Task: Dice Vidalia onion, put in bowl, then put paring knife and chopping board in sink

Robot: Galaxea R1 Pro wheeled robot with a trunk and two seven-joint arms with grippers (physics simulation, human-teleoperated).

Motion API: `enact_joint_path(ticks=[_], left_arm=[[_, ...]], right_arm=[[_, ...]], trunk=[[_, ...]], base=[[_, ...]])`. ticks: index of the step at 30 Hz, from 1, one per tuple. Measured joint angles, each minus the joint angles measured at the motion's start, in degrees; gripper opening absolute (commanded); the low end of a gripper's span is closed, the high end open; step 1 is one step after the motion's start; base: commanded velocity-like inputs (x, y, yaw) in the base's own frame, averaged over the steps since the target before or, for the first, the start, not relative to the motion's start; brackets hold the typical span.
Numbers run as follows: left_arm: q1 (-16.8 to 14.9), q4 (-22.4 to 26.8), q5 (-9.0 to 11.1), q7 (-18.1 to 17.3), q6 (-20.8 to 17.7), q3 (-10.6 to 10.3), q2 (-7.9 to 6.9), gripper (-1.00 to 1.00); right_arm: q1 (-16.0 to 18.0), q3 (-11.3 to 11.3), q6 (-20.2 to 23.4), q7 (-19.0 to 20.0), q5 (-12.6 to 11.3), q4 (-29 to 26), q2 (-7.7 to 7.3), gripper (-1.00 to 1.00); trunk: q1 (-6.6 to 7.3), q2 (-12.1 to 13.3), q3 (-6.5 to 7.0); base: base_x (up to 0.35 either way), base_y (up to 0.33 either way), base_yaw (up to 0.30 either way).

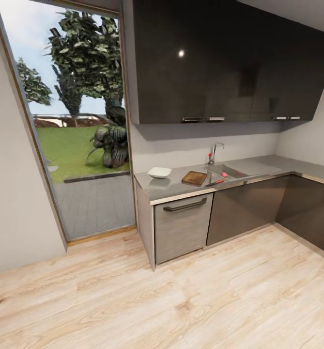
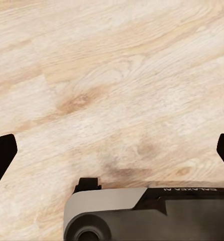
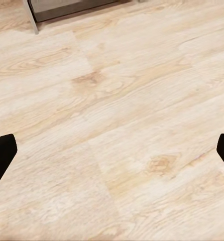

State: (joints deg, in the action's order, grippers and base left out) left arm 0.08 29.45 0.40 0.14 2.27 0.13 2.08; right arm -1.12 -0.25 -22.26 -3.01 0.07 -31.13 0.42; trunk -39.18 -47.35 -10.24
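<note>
The head view looks across a pale wood floor (image 1: 191,300) toward the kitchen, with the grey countertop (image 1: 174,186) running from the middle of the frame to the right edge under glossy dark upper cabinets (image 1: 220,63). On the countertop, left of centre, sits the white bowl (image 1: 159,172). Just right of it, well apart from the bowl, lies the dark brown chopping board (image 1: 194,178), touching or nearly touching the sink's near left corner. The sink (image 1: 228,171) is a grey basin right of the board, with the chrome tap (image 1: 214,152) rising behind it. A small red streak at the sink's front edge is the paring knife (image 1: 218,182); its blade is too small to make out. A small reddish dot inside the basin is too tiny to identify. A grey drawer front with a black bar handle (image 1: 185,206) sits below the bowl. A tall window (image 1: 79,121) at the left shows lawn and trees.

In the left wrist view, the left gripper (image 2: 112,153) hangs over the wood floor with its dark fingertips (image 2: 1,155) cut off at both side edges, spread wide apart and holding nothing; part of the robot's grey and black body fills the bottom of the frame. In the right wrist view, the right gripper (image 3: 112,153) is likewise wide apart and empty above the floor, with a cabinet base (image 3: 67,7) at the upper left.
</note>
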Motion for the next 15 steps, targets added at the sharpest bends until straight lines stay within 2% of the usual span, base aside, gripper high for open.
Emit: enact_joint_path(ticks=[12, 15], left_arm=[[0.00, 0.05, 0.00, 0.02, 0.00, 0.03, 0.02, 1.00], [0.00, 0.11, 0.00, 0.02, 0.00, 0.11, 0.00, 1.00]], right_arm=[[0.04, 0.00, -0.01, 0.00, 0.01, 0.00, 0.00, 1.00], [0.03, -0.04, -0.03, -0.02, -0.13, 0.00, -0.40, 1.00]], trunk=[[2.64, 4.82, 2.16], [3.30, 6.02, 2.70]], base=[[0.000, 0.000, 0.000], [0.000, 0.000, 0.000]])
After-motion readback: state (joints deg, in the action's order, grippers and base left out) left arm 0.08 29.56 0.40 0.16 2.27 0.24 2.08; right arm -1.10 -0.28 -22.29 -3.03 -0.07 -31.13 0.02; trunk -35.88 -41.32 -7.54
